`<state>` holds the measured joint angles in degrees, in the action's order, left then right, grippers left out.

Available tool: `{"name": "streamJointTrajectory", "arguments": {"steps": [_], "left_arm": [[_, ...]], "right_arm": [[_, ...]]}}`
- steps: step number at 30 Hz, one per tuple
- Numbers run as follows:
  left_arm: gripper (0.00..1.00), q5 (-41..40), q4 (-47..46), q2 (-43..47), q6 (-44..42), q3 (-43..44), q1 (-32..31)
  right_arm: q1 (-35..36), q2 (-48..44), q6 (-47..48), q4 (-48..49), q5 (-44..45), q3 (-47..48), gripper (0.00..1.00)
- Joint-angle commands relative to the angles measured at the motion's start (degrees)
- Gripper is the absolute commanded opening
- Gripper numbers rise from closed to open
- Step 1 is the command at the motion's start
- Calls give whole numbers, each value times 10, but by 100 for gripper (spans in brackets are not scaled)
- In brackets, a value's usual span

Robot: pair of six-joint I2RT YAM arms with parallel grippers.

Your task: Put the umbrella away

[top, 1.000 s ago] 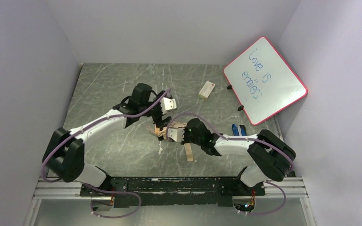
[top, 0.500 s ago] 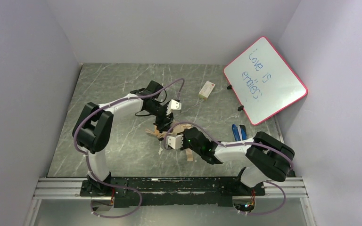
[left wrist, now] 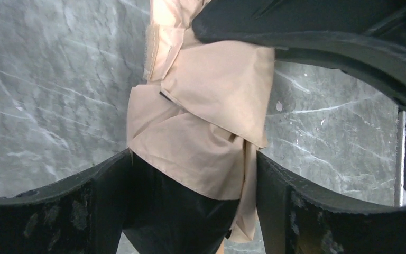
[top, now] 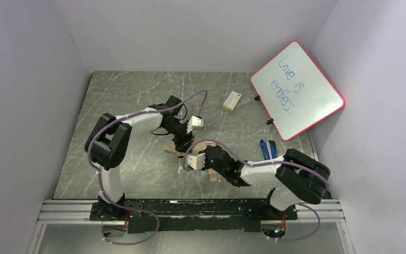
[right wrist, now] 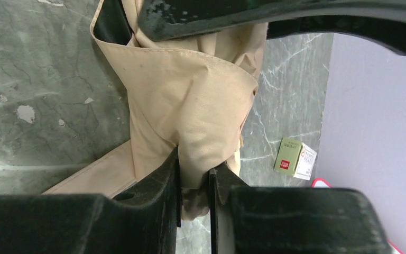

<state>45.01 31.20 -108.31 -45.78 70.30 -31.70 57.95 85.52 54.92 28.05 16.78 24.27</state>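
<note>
Right gripper (right wrist: pixel 194 165) first: it's clamped tight on a fold of the umbrella (right wrist: pixel 190 100), with tan cloth pinched between its two fingers and barely a gap. Just past the fingertips the rest of the cloth bunches into a crumpled heap, and a bit of black lining shows at its far left. My left gripper (left wrist: pixel 193 169) comes at the same heap from the opposite side. Its fingers stand wide, one on each side of the bundle, and cloth touches both. Can't tell if they're actually squeezing it, though. So the umbrella lies collapsed on the marble table (right wrist: pixel 31 69), right between the two grippers. Further out, ahead and to the right of the right gripper, a little green-and-white box (right wrist: pixel 295 157) sits well apart from the umbrella. Beyond that, the pink-framed whiteboard (top: pixel 297 90) leans against the wall.
</note>
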Motion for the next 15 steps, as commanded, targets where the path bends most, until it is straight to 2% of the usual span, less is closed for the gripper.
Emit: {"name": "streamJointTrajectory", "arguments": {"steps": [1, 6, 12, 15], "left_arm": [[80, -21, -2, -33, 21, 10, -8], [77, -60, 2, -47, 25, 0, -29], [47, -83, 7, -57, 25, -3, -43], [28, -94, 17, -63, 23, 9, -46]], "right_arm": [[5, 11, -21, -92, -11, -30, 13], [7, 2, -26, -88, -13, -29, 13], [9, -12, -29, -94, -16, -26, 13], [10, -31, -37, -99, -20, -25, 23]]}}
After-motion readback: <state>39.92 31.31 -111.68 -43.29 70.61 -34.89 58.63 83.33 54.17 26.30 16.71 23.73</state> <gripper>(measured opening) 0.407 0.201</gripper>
